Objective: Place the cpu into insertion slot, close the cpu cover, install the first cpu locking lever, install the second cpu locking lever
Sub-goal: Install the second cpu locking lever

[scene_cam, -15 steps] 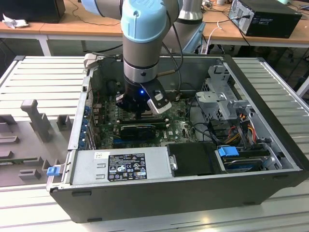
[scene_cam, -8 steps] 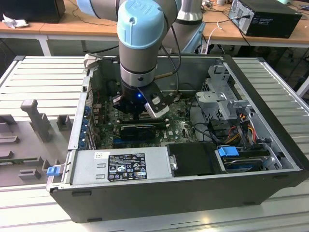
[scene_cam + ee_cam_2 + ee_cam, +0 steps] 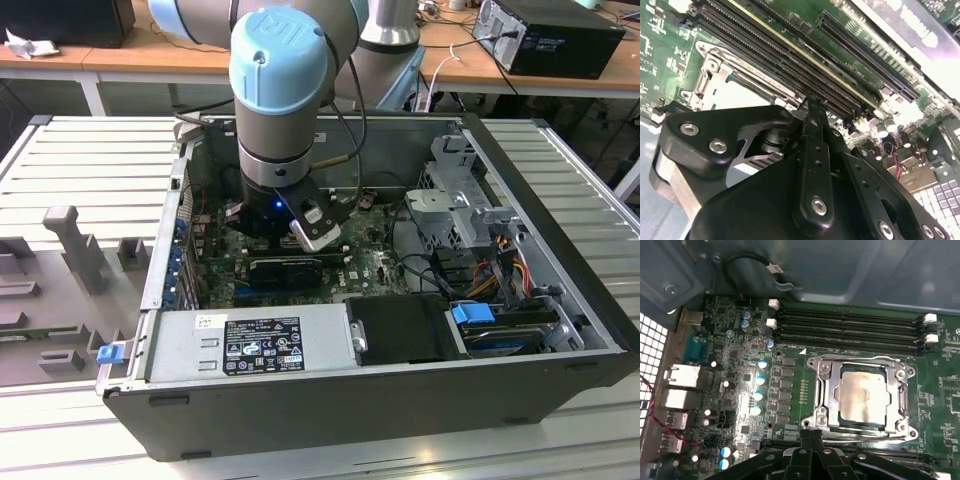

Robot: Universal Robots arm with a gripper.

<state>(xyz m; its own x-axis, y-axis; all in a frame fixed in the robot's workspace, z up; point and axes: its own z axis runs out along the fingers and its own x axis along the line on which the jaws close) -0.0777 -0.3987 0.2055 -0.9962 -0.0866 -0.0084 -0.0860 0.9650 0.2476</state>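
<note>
cpu (image 3: 863, 399) in the insertion slot (image 3: 824, 390), cpu cover (image 3: 898, 390) down over it, beside memory slots (image 3: 850, 332)

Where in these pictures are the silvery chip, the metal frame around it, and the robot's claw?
cpu (image 3: 863, 396), first wrist view, middle of its silvery top.
cpu cover (image 3: 826, 390), first wrist view, one side bar of the frame beside the chip.
claw (image 3: 811, 434), first wrist view, tips of its black fingers, close together.

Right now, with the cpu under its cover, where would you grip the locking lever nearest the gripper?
Take the locking lever at its hooked end, coming from above: it looks like a thin wire rod lying flat along the cpu cover's edge, so its straight run likely offers little purchase. The gripper hangs beside it.
</note>
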